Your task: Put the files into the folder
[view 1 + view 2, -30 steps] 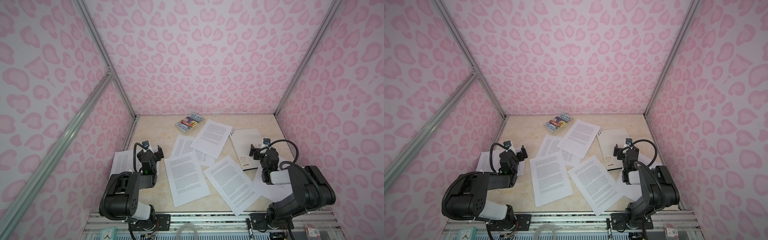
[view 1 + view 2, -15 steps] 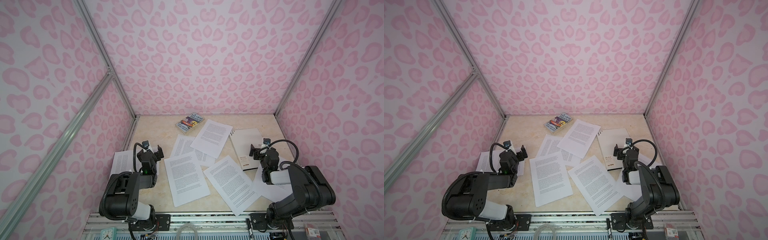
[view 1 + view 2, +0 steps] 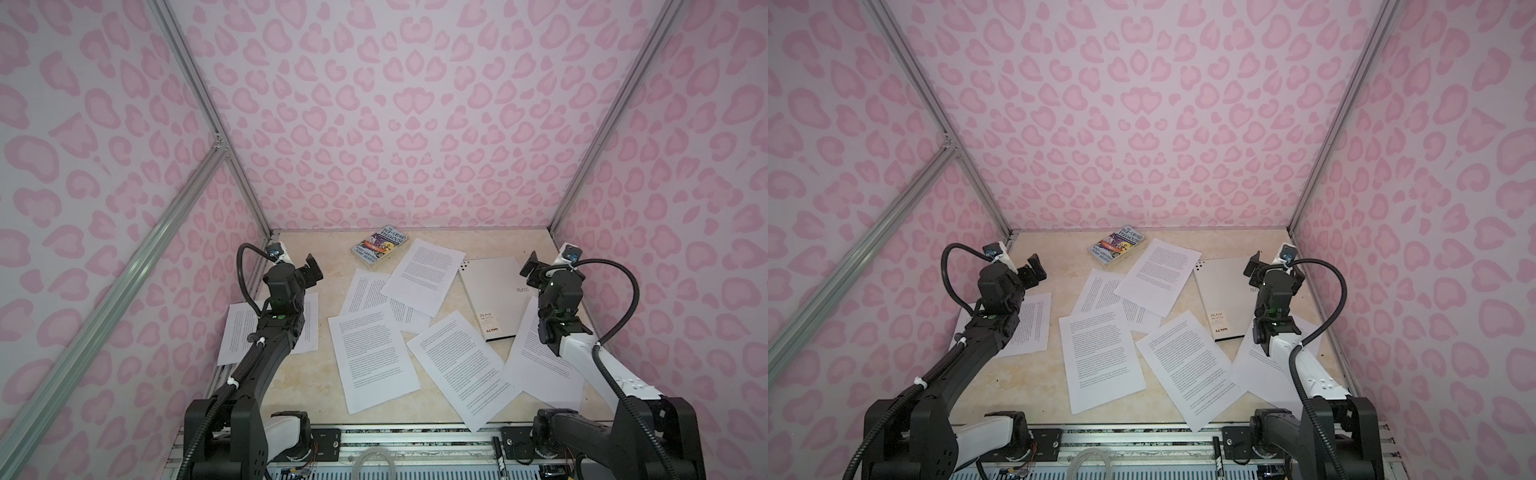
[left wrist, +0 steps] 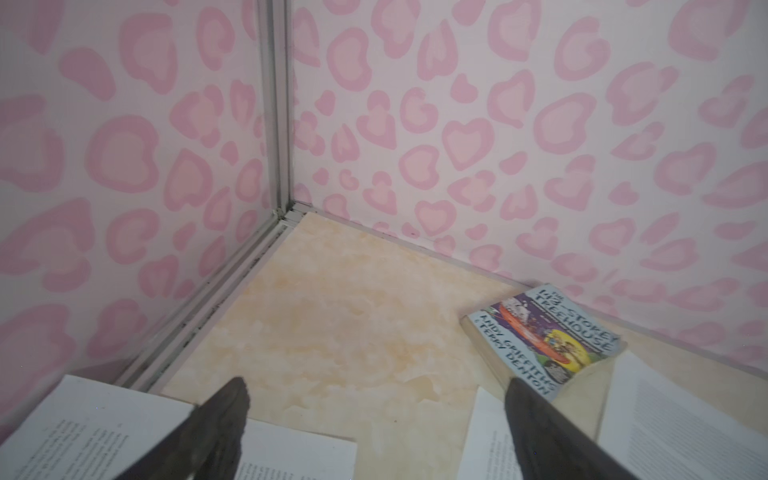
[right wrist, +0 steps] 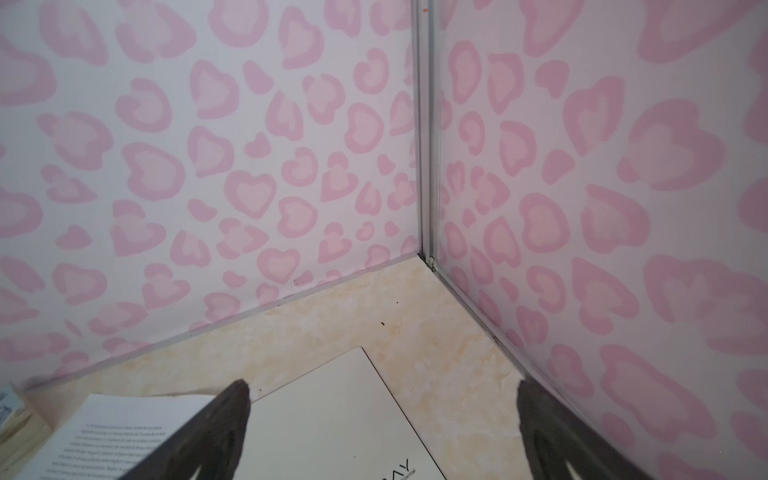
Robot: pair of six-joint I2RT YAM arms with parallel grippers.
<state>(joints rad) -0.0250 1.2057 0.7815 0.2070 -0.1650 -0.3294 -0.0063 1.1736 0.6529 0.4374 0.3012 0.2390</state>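
Sheets [image 3: 374, 357] of printed paper lie scattered flat over the beige worktop [image 3: 305, 386], some overlapping, none inside the folder [image 3: 492, 291]; the folder lies closed, white side up, on the far right of the worktop, "RAY" lettering towards its near end.

Far in the middle, one sheet [image 3: 424, 274] rests over another and comes up against the folder's far left corner; a slanted sheet [image 3: 461, 365] ends just beside the folder's near left corner; a further sheet [image 3: 536, 370] lies near right, partly hidden under the right arm.

The right tool [image 3: 532, 266] hangs above the folder's far right part, jaws spread wide, gripping nothing; in the right wrist view the folder [image 5: 332, 415] shows below and between the two dark fingers [image 5: 232, 415], its far corner pointing at the wall; the fingers do not touch the cover.

The left tool [image 3: 311, 270] is raised over the far left of the worktop, jaws also wide and empty; the folder is well apart from it, across the whole spread of paper; a single sheet [image 3: 239, 332] lies on the left beneath that arm; the left wrist view shows bare worktop between the fingers [image 4: 224, 419], with paper under each.

A colourful book [image 3: 380, 247] lies far centre, by the back wall, one sheet's corner just beside it.
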